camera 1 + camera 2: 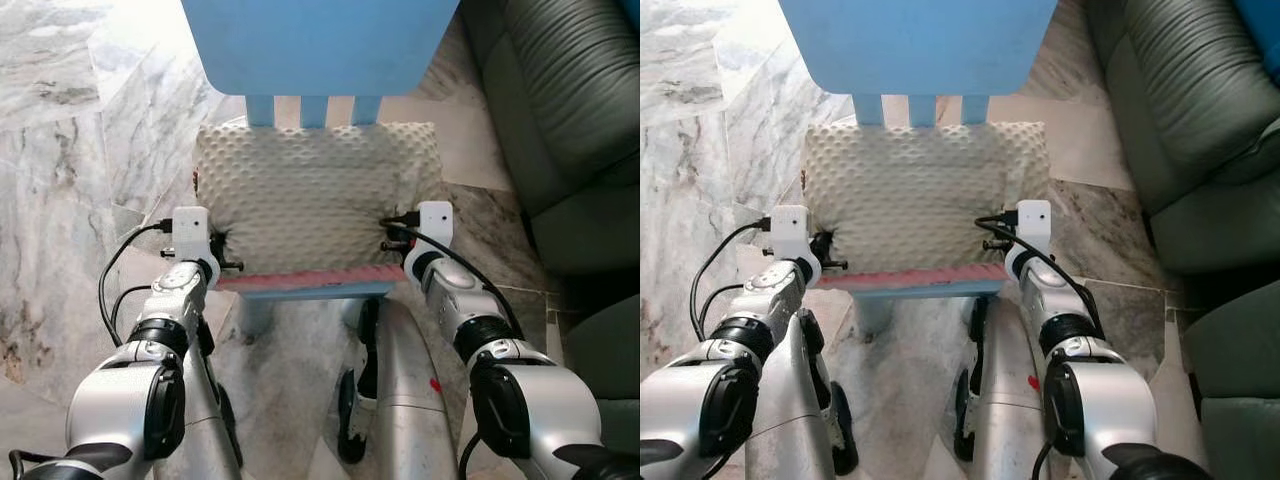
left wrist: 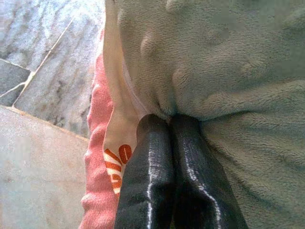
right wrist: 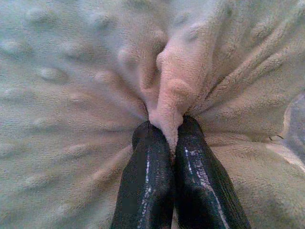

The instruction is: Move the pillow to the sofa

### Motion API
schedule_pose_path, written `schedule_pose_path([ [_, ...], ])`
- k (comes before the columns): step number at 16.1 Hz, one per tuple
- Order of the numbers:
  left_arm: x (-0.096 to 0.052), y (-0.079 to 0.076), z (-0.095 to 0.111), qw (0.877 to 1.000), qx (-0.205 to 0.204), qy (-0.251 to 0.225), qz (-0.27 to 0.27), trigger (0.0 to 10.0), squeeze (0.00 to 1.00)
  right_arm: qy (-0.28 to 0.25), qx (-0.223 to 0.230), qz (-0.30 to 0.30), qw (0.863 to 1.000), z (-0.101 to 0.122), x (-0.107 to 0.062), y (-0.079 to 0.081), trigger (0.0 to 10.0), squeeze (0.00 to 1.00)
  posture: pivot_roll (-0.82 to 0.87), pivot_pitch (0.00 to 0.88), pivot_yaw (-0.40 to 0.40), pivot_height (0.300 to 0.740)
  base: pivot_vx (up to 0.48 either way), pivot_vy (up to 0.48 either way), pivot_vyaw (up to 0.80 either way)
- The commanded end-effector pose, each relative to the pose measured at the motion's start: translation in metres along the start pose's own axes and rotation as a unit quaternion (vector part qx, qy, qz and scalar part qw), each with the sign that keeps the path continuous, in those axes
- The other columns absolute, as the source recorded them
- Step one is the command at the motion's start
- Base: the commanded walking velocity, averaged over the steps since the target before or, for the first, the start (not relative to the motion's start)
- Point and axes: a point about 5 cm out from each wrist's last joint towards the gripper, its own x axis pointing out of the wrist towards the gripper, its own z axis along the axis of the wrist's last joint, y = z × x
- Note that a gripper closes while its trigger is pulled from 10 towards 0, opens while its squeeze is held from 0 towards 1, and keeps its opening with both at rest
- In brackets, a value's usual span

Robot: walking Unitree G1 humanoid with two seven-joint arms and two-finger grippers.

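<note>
Pinching its near corners, the left gripper (image 2: 169, 125) and right gripper (image 3: 164, 131) clamp the cream dimpled fleece pillow (image 1: 312, 195) for lifting off the blue wooden chair (image 1: 320, 45).

Blue chair backrest (image 1: 318, 45) blocks ahead; sofa (image 1: 570, 120) flanks open floor (image 1: 60, 150).

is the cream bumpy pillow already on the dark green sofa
No, the cream bumpy fleece pillow lies on the light blue chair, with the dark green leather sofa off to the right.
</note>
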Motion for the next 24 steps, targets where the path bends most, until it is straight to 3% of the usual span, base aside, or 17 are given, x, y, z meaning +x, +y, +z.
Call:
schedule_pose_path([
  [1,0.001,-0.001,0.000,1.000,-0.006,0.007,0.006,0.0,0.00,0.020,0.000,0.013,1.000,-0.006,0.001,0.007,0.0,0.00,-0.01,0.182,-0.105,0.506,0.000,0.000,0.00],
  [7,0.004,0.002,0.028,0.998,-0.013,-0.050,0.031,0.0,0.00,-0.001,0.001,0.006,1.000,0.013,0.004,0.003,0.0,0.00,0.00,0.068,-0.078,0.506,0.000,0.000,0.00],
  [10,0.003,0.000,0.058,0.992,0.002,-0.121,0.026,0.0,0.00,-0.026,-0.047,0.017,0.998,0.024,0.005,0.003,0.0,0.00,0.01,0.000,-0.048,0.506,0.000,0.000,0.00],
  [12,0.002,0.000,0.063,0.990,0.009,-0.138,0.020,0.0,0.00,-0.041,-0.081,0.023,0.996,0.025,0.003,0.001,0.0,0.00,0.01,0.000,-0.037,0.506,0.000,0.000,0.00],
  [15,-0.004,-0.003,0.052,0.987,0.027,-0.156,0.003,0.0,0.00,-0.061,-0.135,0.045,0.988,0.015,-0.006,-0.006,0.0,0.00,0.03,0.000,-0.037,0.506,0.000,0.000,0.00],
  [17,-0.019,-0.005,0.022,0.987,0.032,-0.158,-0.001,0.0,0.00,-0.091,-0.130,0.038,0.987,-0.005,-0.021,-0.014,0.0,0.00,0.04,0.000,-0.038,0.506,0.000,0.000,0.00],
  [18,-0.034,-0.008,0.009,0.986,0.028,-0.167,-0.001,0.0,0.00,-0.121,-0.122,0.022,0.985,-0.016,-0.035,-0.015,0.0,0.00,0.05,0.000,-0.041,0.506,0.000,0.000,0.00],
  [22,-0.062,-0.007,-0.003,0.982,0.017,-0.188,0.021,0.0,0.00,-0.169,-0.088,-0.035,0.981,-0.029,-0.060,-0.014,0.0,0.00,0.06,0.000,-0.034,0.506,0.000,0.000,0.00],
  [24,-0.082,-0.015,-0.006,0.979,0.033,-0.201,0.014,0.0,0.00,-0.185,-0.079,-0.082,0.976,-0.040,-0.083,-0.016,0.0,0.00,0.05,0.000,-0.031,0.506,0.000,0.000,0.00],
])
